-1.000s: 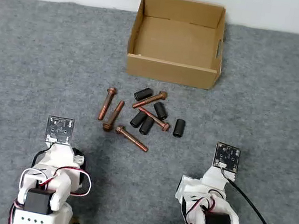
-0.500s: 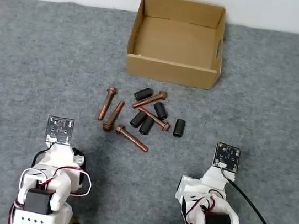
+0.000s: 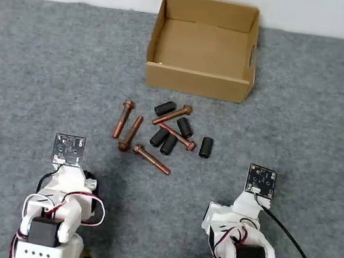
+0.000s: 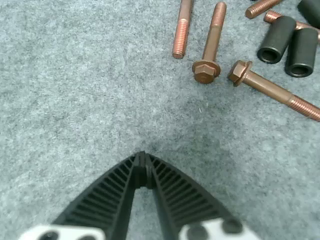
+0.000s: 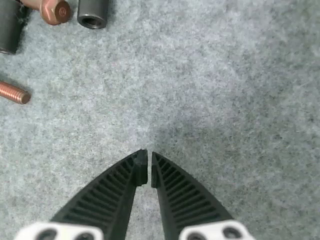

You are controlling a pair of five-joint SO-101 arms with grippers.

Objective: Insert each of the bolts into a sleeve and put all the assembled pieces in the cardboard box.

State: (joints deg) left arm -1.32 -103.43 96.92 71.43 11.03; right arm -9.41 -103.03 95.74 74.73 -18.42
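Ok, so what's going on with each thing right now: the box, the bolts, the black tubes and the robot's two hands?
box: open on top, nothing inside.
bolts: five, lying flat and loose, none pushed into a sleeve.
sleeves: five, lying on their sides, all hollow and unfilled.
left hand: shut, holding nothing.
right hand: shut, holding nothing.

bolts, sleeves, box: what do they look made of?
Bolts: metal, likely copper-plated or coppery-coated steel, judging by the reddish-brown sheen, cut threads and flanged hex heads.
Sleeves: matte black hollow tubes. They could be rubber, plastic or blackened metal; the look leaves it open.
Cardboard box: plain brown cardboard, matte, with folded walls.
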